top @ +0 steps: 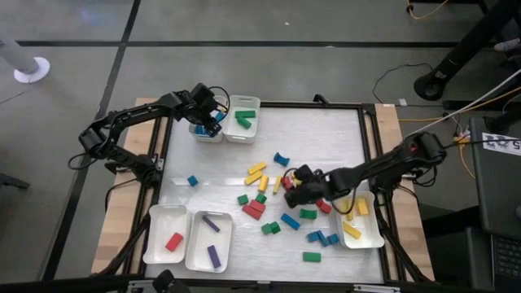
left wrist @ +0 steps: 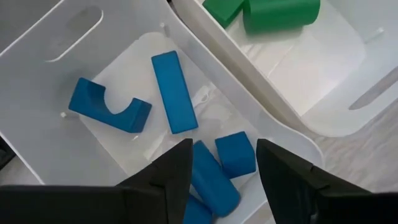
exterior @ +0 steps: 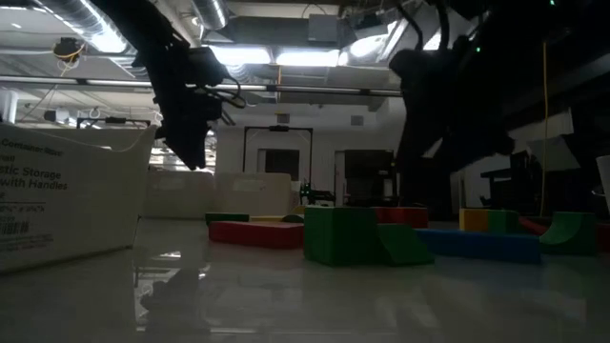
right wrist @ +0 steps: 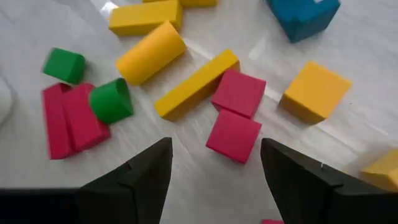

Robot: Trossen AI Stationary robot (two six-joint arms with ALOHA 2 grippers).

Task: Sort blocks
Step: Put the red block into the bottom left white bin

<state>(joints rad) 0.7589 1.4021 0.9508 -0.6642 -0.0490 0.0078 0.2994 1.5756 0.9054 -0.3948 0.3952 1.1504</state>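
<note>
Left gripper (left wrist: 221, 165) open above blue-block tray (left wrist: 56, 81) (nothing held); right gripper (right wrist: 214, 165) open, above crowded blocks (right wrist: 233, 134).

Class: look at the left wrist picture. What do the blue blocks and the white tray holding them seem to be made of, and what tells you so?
Blue blocks: probably painted wood or solid plastic; flat, even, matte colour with crisp edges.
White tray: likely thin moulded plastic; glossy, slightly translucent walls, rounded rim and a cut-out handle slot.
</note>
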